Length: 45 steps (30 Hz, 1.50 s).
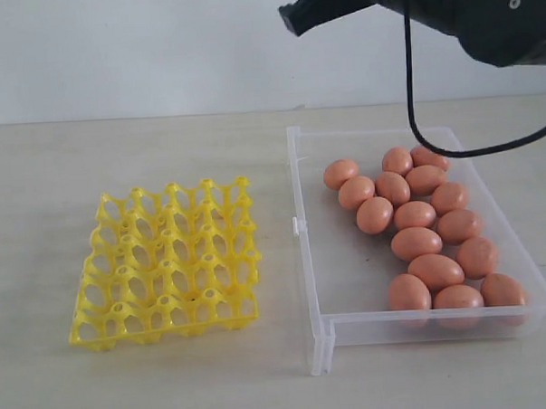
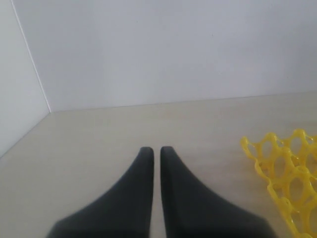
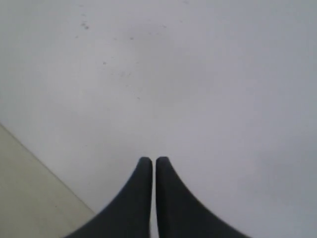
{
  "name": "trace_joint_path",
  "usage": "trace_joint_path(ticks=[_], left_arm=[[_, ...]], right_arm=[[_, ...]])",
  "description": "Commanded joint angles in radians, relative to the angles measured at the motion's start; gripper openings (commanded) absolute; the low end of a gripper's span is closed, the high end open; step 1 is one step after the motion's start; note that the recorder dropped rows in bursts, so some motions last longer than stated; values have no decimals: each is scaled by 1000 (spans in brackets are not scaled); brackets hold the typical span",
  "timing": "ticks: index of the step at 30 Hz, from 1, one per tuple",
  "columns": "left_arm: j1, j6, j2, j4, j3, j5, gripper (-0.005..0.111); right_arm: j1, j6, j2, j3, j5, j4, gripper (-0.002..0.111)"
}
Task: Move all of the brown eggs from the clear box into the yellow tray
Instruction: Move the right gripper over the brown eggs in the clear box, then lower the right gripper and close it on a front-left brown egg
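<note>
Your right gripper [image 1: 288,17] hangs high at upper right, claw pinched together; left gripper [image 2: 156,149] likewise. Smooth matte oval eggs [image 1: 416,243] in the glossy clear box [image 1: 299,223]; yellow lattice tray [image 1: 160,326] lower left.

Exterior view: right gripper [image 1: 287,18] hangs high over the box. The box sits on the table [image 1: 36,179], below the gripper. Eggs [image 1: 416,243] all lie inside it, crowded toward its right wall. Egg tray [image 1: 164,309] is on the table down-left of the gripper, beside the box, not touching.
</note>
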Motion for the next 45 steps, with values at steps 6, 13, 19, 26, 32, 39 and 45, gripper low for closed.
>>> trace_joint_path(ticks=[6,13,19,26,32,39,45], left_arm=[[0,-5,-1,0,4,-3,4],[0,-5,-1,0,4,-3,4],[0,-5,-1,0,4,-3,4],[0,-5,-1,0,4,-3,4],[0,-5,-1,0,4,-3,4],[0,-5,-1,0,4,-3,4],[0,-5,-1,0,4,-3,4]], right_arm=[[-104,5,61,-133,630,333,0],[-218,704,233,-312,1404,-214,29],[-218,878,307,-312,1388,-39,56],[-199,1017,307,-273,1210,38,28],[-199,1052,307,-273,1249,6,21],[-199,1081,307,-195,1173,-1,21],[-199,1083,336,-175,1113,0,21]])
